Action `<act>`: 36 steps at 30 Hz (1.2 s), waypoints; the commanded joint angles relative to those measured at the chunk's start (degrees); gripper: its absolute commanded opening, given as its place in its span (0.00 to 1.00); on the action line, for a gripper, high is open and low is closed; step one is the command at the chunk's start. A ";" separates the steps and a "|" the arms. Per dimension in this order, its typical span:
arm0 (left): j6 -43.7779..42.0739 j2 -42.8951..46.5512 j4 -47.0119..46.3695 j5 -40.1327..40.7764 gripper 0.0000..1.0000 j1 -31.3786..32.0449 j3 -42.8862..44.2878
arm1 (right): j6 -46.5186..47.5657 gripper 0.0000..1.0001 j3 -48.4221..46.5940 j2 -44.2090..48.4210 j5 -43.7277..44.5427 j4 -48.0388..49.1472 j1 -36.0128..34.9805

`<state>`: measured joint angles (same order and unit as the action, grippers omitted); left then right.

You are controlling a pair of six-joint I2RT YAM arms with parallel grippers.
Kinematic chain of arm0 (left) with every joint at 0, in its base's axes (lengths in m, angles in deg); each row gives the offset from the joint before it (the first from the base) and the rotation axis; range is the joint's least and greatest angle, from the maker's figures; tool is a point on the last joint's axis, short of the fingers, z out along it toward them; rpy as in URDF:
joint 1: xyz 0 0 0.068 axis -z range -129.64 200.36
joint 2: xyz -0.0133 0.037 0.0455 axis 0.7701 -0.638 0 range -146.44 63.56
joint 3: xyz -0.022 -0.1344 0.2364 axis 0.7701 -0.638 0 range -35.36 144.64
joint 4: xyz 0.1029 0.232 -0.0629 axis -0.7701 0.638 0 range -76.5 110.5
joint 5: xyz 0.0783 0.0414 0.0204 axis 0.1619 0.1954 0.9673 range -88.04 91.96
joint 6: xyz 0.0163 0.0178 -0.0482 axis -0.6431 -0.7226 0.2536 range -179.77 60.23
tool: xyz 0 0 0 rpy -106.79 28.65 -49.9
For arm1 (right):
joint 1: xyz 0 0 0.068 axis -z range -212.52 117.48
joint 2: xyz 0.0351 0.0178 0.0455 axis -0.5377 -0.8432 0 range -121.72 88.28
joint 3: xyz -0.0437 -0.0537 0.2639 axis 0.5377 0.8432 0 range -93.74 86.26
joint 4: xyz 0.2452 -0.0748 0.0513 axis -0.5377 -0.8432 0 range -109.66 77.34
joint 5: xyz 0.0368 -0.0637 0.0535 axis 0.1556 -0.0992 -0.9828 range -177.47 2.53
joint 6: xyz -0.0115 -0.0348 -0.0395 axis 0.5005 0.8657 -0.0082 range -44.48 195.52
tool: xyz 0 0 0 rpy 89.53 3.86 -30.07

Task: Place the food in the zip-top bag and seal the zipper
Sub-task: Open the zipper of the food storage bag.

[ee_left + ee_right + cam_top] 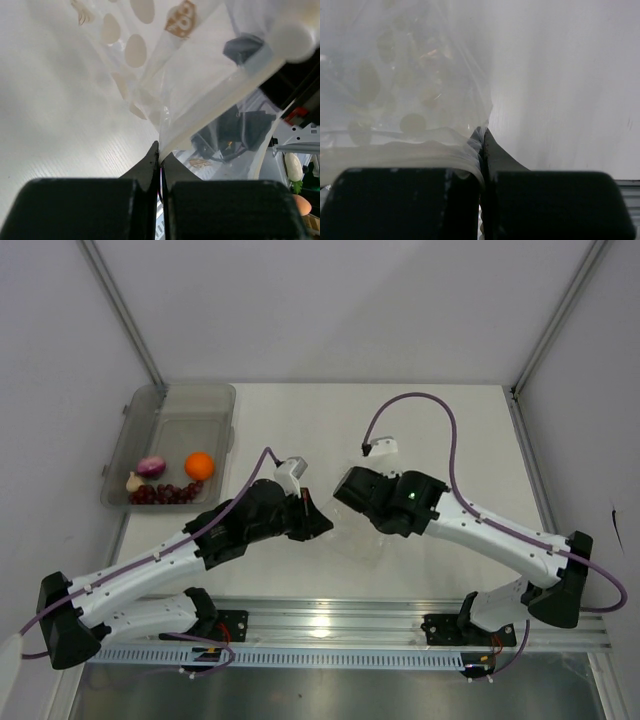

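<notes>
Two end effectors meet at the middle of the desk [300,430], each shut on the bag [362,538]. The left end effector [159,152] has its jaws pressed together on a corner of the film, where a thicker clear band, the zipper [220,102], runs up and away from the fingertips. The right end effector [482,135] is likewise clamped on the bag's edge.

From above, the bag hangs between the two black wrists, which cover much of it; only a crinkled clear patch shows below the right one.

All the food lies in a grey tub [215,400] at the desk's far left, well apart from the bag: orange [199,465], onion [151,466], garlic [134,481] and berries [165,493] crowd its near end.

Pale ovals and a brown mark are printed on the film. Through it the left wrist view shows dark, blurred parts of the other arm. The right wrist view is hazy, so whether the mouth is open cannot be told.
</notes>
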<state>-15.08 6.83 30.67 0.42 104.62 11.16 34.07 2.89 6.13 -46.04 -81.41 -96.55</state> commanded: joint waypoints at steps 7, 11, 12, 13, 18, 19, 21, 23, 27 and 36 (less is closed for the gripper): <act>-1.80 -1.36 -0.38 -1.62 0.01 -0.21 1.73 | 1.37 0.00 -0.56 8.58 6.02 -5.07 5.14; -1.97 -3.12 -2.13 -2.67 0.01 -0.30 1.03 | 2.16 0.00 1.10 9.64 4.37 -3.24 5.58; -1.97 -3.38 -2.75 -3.72 0.02 -0.30 0.94 | 2.16 0.00 1.54 9.47 3.75 -2.62 5.50; -1.97 -3.65 -3.36 -4.17 0.04 -0.30 1.03 | 2.16 0.00 2.16 9.64 3.05 -1.75 5.49; -2.41 -5.05 -5.65 -6.37 0.18 -0.30 1.99 | 2.52 0.00 6.55 9.38 -0.12 3.62 4.88; -2.67 -5.14 -5.65 -6.28 0.22 -0.30 2.17 | 2.78 0.00 7.08 9.55 -0.38 4.41 4.79; -3.46 -5.23 -5.83 -6.28 0.31 -0.30 2.43 | 3.57 0.00 8.84 9.81 -1.70 6.87 4.70; -3.99 -5.06 -6.01 -6.11 0.41 -0.30 2.61 | 4.27 0.00 9.63 10.52 -1.79 8.71 4.79; -4.70 -4.27 -5.48 -4.71 0.64 -0.56 2.52 | 7.77 0.00 11.47 11.40 -4.86 12.23 6.37; -7.07 4.60 3.83 4.69 1.00 -8.02 4.54 | 13.85 0.00 14.55 11.75 -10.75 17.07 12.35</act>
<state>-20.07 7.40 31.44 -0.43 99.81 11.88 44.82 16.76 16.07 -54.91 -67.86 -85.67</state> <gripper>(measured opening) 0.994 0.003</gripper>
